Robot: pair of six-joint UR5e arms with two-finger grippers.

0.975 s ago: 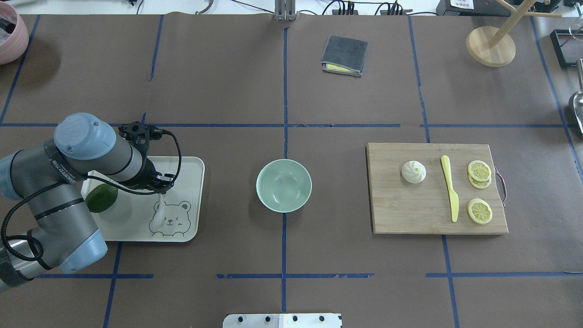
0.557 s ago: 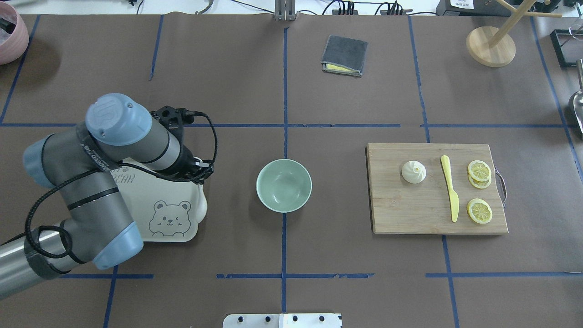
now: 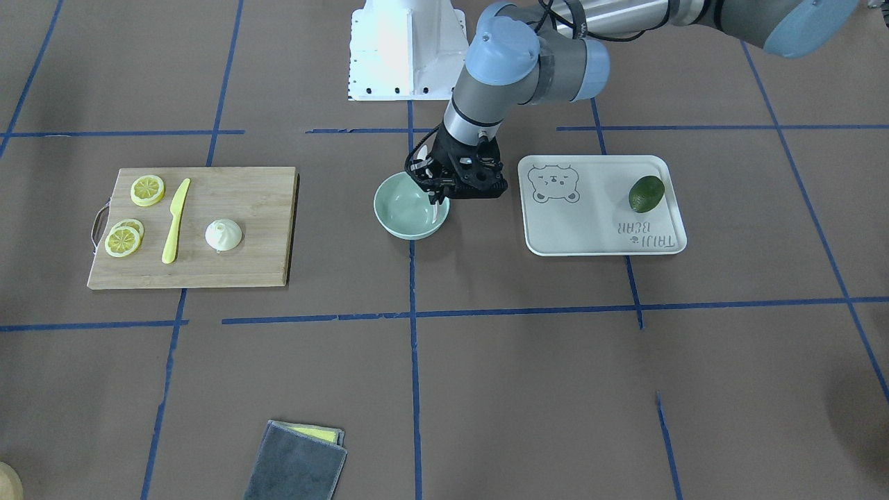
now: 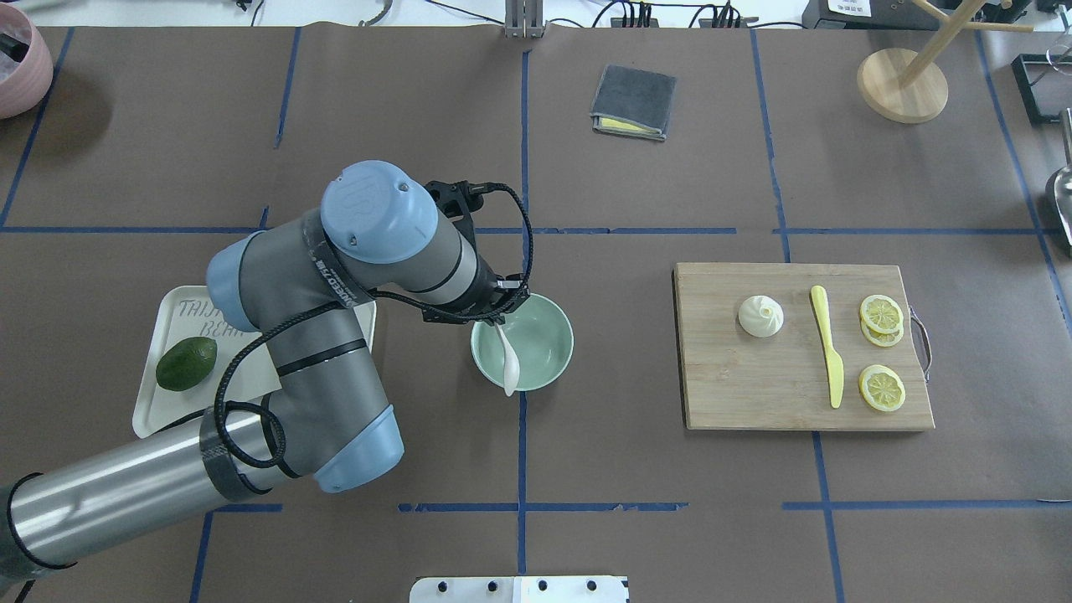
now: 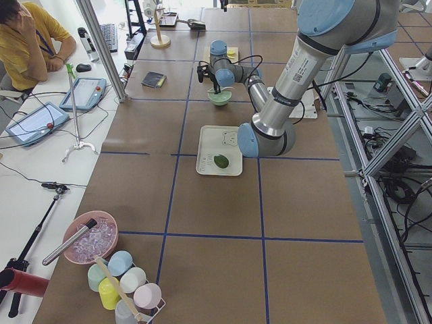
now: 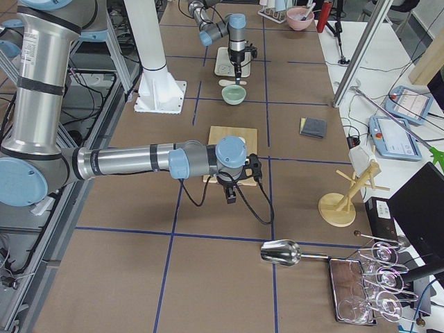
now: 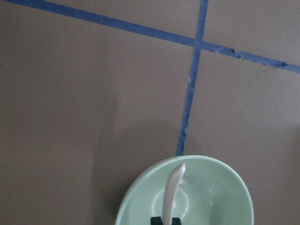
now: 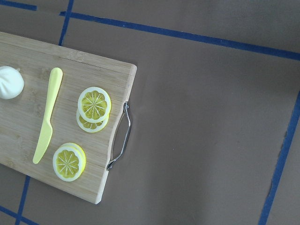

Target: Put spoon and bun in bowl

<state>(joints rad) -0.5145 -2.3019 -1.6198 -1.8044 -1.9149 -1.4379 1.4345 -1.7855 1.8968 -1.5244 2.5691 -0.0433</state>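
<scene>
My left gripper [image 4: 499, 321] is shut on the handle of the pale spoon [image 4: 507, 362] and holds it over the mint-green bowl [image 4: 546, 337] at the table's middle. The spoon hangs into the bowl's left side; I cannot tell whether it touches the bowl. The left wrist view shows the spoon [image 7: 172, 190] pointing over the bowl [image 7: 220, 197]. The white pleated bun [image 4: 760, 316] sits on the wooden cutting board [image 4: 754, 385] to the right, and shows in the right wrist view [image 8: 9, 83]. My right gripper [image 6: 232, 191] hovers over the board's end; I cannot tell its state.
A yellow plastic knife [image 4: 827, 343] and lemon slices [image 4: 881, 314] lie on the board beside the bun. A cream bear tray [image 4: 180, 322] with an avocado [image 4: 186, 363] lies left of the bowl. A grey cloth [image 4: 633, 101] lies at the back.
My left arm has swung right from the tray to the bowl, carrying the spoon. The avocado and tray are uncovered again. The bun has not moved.
</scene>
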